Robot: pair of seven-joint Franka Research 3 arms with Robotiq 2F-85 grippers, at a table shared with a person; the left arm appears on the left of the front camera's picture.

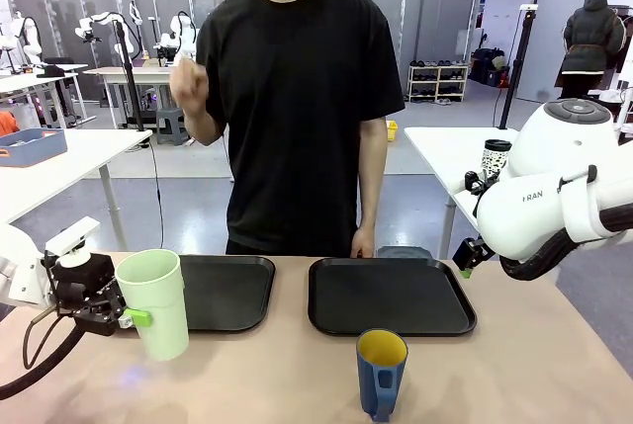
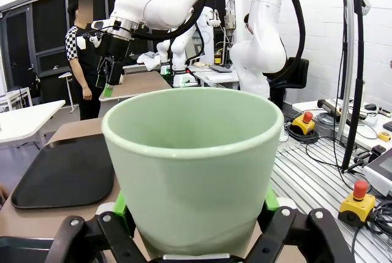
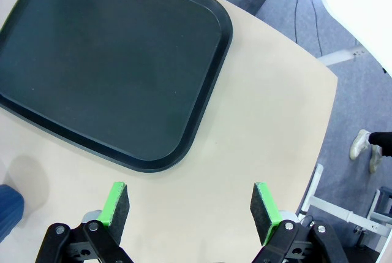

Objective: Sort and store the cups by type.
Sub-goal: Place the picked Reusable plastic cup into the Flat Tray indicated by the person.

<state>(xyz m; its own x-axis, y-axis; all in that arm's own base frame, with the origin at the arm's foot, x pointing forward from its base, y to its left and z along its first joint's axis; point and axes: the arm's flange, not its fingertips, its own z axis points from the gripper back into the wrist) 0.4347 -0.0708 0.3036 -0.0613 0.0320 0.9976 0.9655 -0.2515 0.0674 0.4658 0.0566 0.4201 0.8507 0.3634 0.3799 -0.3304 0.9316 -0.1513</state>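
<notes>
Left pincer point(image 1: 134, 317): I've got it grasping the pale green tumbler point(image 1: 153, 300), lower left, ready for the left tray point(image 1: 232, 291).
Right pincer point(image 3: 190, 211): released, idle over the table point(image 3: 257, 128).
Blue mug point(image 1: 381, 370): bottom centre, untouched.

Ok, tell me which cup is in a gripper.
The tall pale green tumbler, clamped in the left gripper; the shorter blue mug with yellow inside stands free on the table.
</notes>
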